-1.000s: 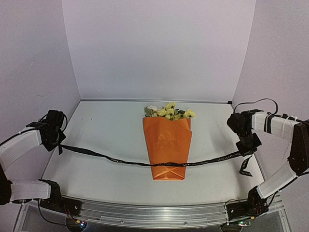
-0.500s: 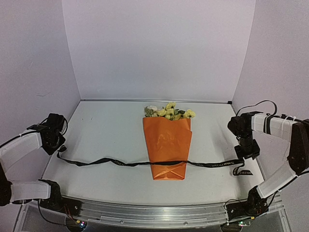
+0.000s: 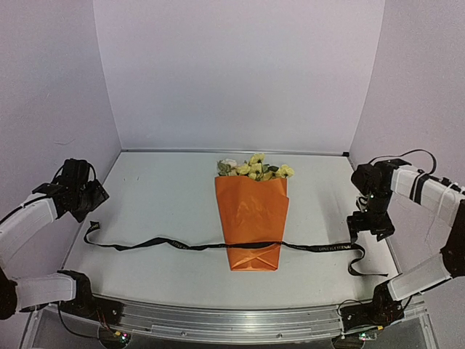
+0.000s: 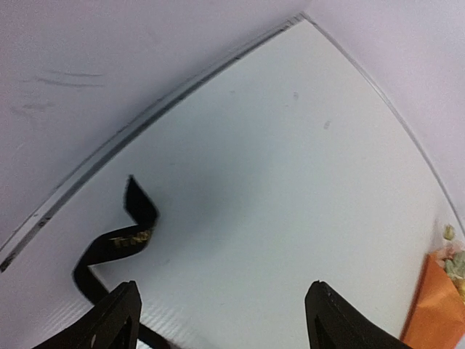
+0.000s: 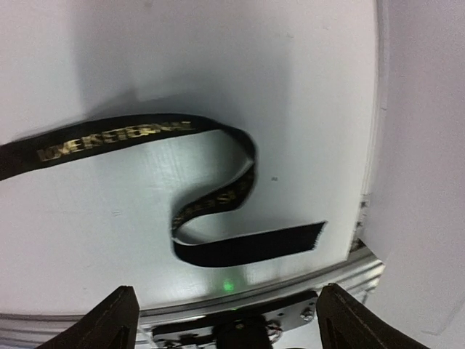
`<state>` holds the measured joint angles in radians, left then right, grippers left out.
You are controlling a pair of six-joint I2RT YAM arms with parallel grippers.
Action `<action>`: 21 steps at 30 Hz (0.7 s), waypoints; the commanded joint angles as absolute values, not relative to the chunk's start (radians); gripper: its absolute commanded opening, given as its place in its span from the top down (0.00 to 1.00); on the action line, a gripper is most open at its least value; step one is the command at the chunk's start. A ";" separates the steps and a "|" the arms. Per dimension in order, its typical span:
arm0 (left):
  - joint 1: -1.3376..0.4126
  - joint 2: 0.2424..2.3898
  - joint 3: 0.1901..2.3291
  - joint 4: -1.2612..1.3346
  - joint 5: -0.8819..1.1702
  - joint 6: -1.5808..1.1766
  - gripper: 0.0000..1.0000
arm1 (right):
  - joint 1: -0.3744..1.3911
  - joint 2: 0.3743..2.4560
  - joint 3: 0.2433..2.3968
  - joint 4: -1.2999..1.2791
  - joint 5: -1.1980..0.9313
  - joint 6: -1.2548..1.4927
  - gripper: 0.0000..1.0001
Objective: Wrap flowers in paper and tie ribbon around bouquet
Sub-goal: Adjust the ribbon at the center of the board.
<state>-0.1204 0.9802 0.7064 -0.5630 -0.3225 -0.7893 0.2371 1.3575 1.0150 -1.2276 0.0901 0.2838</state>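
White table (image 3: 167, 189), flat, matte surface. Plain pale lilac walls enclose it on three sides: far wall (image 3: 232, 73), left wall (image 3: 51, 87), right wall (image 3: 414, 80). Faint dark scuffs (image 4: 62, 76) mark the left wall. A metal rail (image 3: 232, 320) runs along the near edge. Lighting is even, shadows soft.

The bouquet (image 3: 251, 222) lies mid-surface (image 3: 160, 196), with the flowers (image 3: 254, 168) at its far end. The ribbon (image 3: 182, 245) runs left to right across its near end. One tail is curled on the surface near my left gripper (image 3: 92, 197), the other near my right gripper (image 3: 370, 224).
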 commanded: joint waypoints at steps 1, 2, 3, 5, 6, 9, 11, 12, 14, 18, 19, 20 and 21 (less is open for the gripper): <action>-0.137 1.019 0.763 -0.384 -0.011 -0.667 0.19 | 0.270 1.378 1.031 -1.061 -0.260 0.388 0.12; -0.160 1.044 0.765 -0.363 0.032 -0.667 0.20 | 0.291 1.405 1.035 -1.010 -0.304 0.420 0.11; -0.194 1.068 0.764 -0.333 0.066 -0.660 0.20 | 0.313 1.425 1.043 -0.962 -0.335 0.446 0.11; -0.289 1.128 0.773 -0.286 0.076 -0.657 0.19 | 0.355 1.487 1.071 -0.894 -0.368 0.486 0.11; -0.345 1.158 0.783 -0.255 0.094 -0.654 0.19 | 0.377 1.515 1.090 -0.855 -0.386 0.507 0.12; -0.454 1.280 0.807 -0.177 0.135 -0.667 0.20 | 0.422 1.606 1.133 -0.751 -0.419 0.562 0.12; -0.501 1.352 0.824 -0.119 0.177 -0.670 0.22 | 0.435 1.669 1.153 -0.670 -0.443 0.609 0.14; -0.518 1.382 0.833 -0.098 0.195 -0.672 0.24 | 0.437 1.705 1.161 -0.634 -0.453 0.630 0.14; -0.549 1.443 0.857 -0.061 0.226 -0.675 0.27 | 0.438 1.766 1.177 -0.564 -0.484 0.677 0.16; -0.600 1.541 0.901 0.001 0.282 -0.685 0.34 | 0.439 1.862 1.187 -0.432 -0.524 0.761 0.21; -0.615 1.570 0.916 0.029 0.303 -0.684 0.36 | 0.439 1.880 1.186 -0.410 -0.529 0.779 0.23; -0.628 1.594 0.934 0.036 0.318 -0.680 0.37 | 0.439 1.894 1.181 -0.388 -0.533 0.793 0.24; -0.640 1.624 0.954 0.038 0.327 -0.675 0.38 | 0.439 1.904 1.171 -0.359 -0.537 0.808 0.25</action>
<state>-0.5964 1.5458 0.8570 -0.0823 0.2382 -0.6830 0.4385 1.8582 1.1561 -0.5212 -0.4890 0.6980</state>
